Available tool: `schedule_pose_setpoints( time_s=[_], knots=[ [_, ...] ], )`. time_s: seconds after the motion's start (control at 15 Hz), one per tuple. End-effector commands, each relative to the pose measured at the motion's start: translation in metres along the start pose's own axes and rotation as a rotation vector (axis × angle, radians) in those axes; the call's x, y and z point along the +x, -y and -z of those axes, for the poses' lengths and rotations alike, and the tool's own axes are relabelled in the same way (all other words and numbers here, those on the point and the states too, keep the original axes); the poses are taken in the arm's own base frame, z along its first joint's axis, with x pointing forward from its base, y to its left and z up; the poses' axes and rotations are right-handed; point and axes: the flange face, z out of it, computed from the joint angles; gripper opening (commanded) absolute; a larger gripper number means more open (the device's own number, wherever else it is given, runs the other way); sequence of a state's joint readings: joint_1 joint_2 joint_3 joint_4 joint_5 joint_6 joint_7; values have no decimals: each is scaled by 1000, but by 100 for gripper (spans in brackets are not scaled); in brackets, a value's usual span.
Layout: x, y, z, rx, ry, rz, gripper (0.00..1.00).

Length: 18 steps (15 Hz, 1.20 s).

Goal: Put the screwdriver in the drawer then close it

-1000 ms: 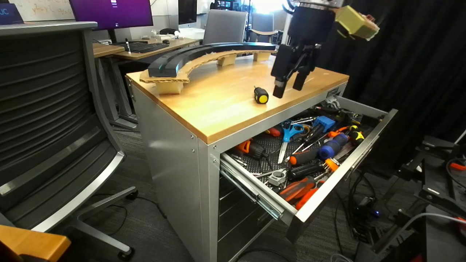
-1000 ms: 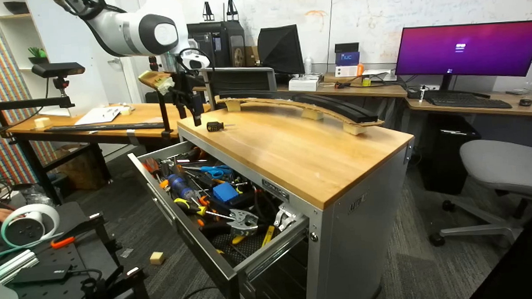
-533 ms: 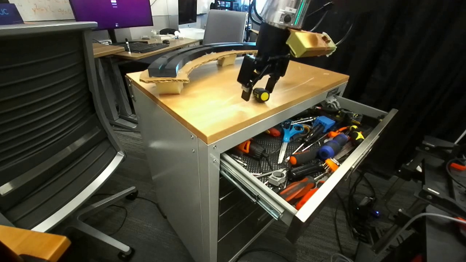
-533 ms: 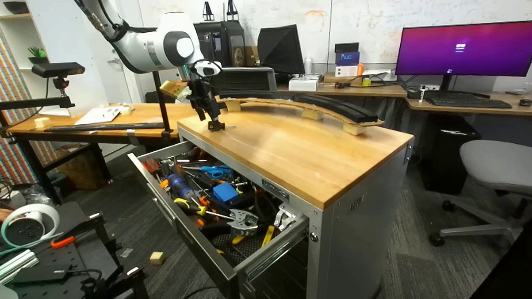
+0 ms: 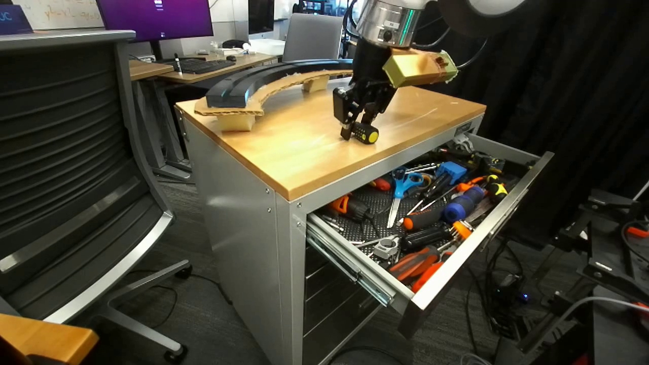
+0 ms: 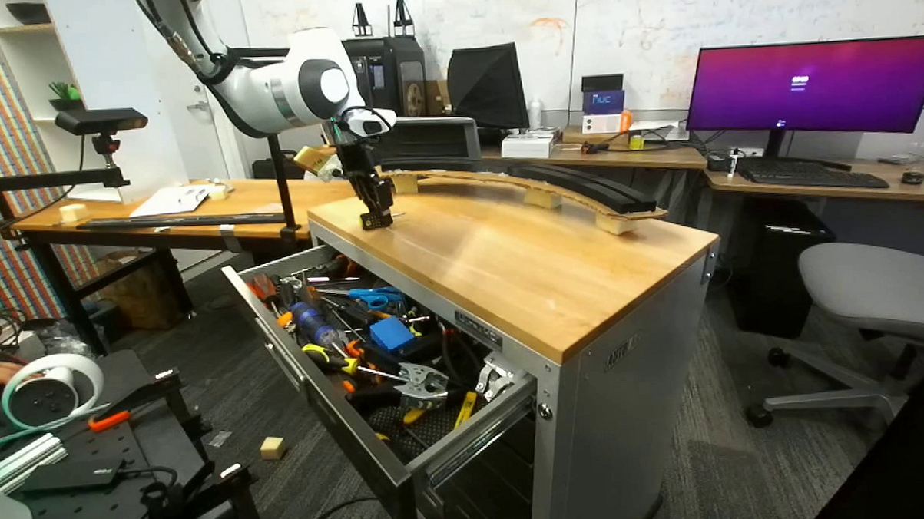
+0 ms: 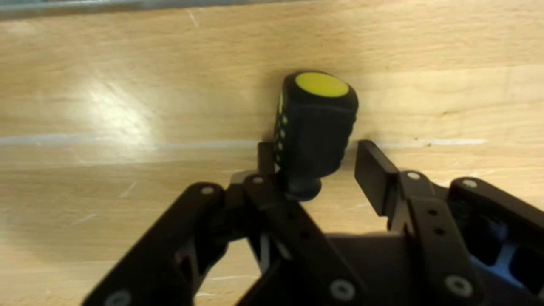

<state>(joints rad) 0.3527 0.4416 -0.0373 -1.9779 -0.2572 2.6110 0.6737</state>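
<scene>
Screwdriver [image 5: 363,132]: in an exterior view it lies on its side on the wooden worktop [image 5: 304,152], by the edge above the drawer [image 5: 481,230], long axis from far left to near right, yellow butt [image 5: 373,137] turned near right.
Gripper [image 5: 358,130]: reaching down around the tool there, one finger just left of it.
Drawer: standing well out below, tools [image 5: 425,218] lying in it.
Shaft [image 6: 398,214]: in an exterior view it points right, the handle left, on the drawer side; the gripper, on the robot arm [image 6: 295,92], is right over the tool.
Handle [image 7: 316,127]: in the wrist view, between the fingers [image 7: 374,170], yellow butt toward the worktop's edge.
Gap: plain on the right; on the left, touching or just beside, I cannot tell. The fingers stand apart.
</scene>
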Motion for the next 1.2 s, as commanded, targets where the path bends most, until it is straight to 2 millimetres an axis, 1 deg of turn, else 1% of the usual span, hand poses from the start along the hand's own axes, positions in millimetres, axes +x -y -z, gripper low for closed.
schedule_pose_setpoints(
  time_s=[0.0,0.07,0.13,0.2,0.53,0.73,0.93,1.0,1.07,1.13],
  knots=[
    [5,-1,0,-12,-13,-35,20],
    [3,-3,1,-19,1,-25,12],
    [-2,-2,1,-19,36,15,10],
    [-10,-3,4,-24,71,60,13],
    [-56,0,12,0,205,276,14],
    [-77,6,12,17,252,409,14],
    [-102,12,1,28,321,556,14],
    [-110,12,-3,33,348,610,11],
    [-116,12,-8,34,376,660,16],
    [-120,11,-12,34,405,714,16]
  ],
)
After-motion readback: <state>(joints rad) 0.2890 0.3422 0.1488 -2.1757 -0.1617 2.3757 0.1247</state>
